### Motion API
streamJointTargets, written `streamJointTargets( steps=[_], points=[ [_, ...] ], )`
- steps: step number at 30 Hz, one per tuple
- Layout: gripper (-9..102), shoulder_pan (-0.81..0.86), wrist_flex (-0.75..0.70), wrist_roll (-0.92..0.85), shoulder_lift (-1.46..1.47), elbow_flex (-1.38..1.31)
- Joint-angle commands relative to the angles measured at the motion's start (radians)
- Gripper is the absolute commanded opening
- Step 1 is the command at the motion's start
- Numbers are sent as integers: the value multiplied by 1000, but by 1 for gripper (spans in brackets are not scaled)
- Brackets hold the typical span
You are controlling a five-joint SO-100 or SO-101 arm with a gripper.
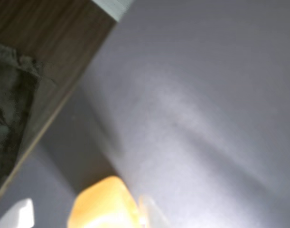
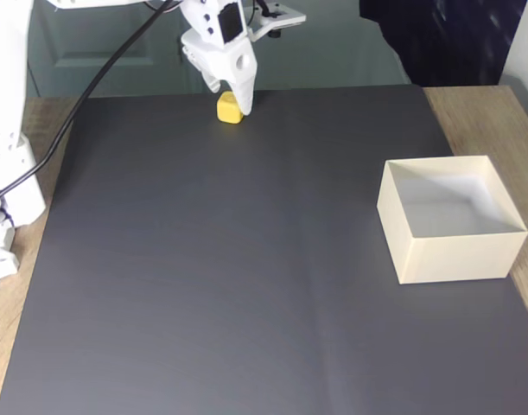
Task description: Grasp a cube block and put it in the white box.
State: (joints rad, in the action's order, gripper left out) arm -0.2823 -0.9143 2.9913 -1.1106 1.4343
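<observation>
The yellow cube block is at the far edge of the dark mat, top centre of the fixed view. My white gripper comes down from above and is still open around it, one pointed finger against its right side. In the blurred wrist view the cube block fills the bottom edge, close to the camera, with a pale finger right beside it. The cube rests on the mat. The white box stands open and empty at the right of the mat, far from the gripper.
The dark grey mat covers most of the wooden table, whose bare wood shows at both sides. The arm's white base and a black cable stand at the left edge. The table's wooden edge crosses the wrist view's upper left.
</observation>
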Motion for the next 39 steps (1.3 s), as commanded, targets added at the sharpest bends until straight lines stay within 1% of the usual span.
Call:
streamJointTargets(
  steps=[1,11,22,24,29,33,39],
  points=[
    [28,9,0,6,-67,8],
    [24,29,23,43,-38,26],
    [24,18,55,54,-9,17],
    [21,15,64,63,-3,15],
    [9,17,58,89,2,14],
    [3,17,54,121,-2,14],
    [0,17,38,117,-29,25]
  ],
)
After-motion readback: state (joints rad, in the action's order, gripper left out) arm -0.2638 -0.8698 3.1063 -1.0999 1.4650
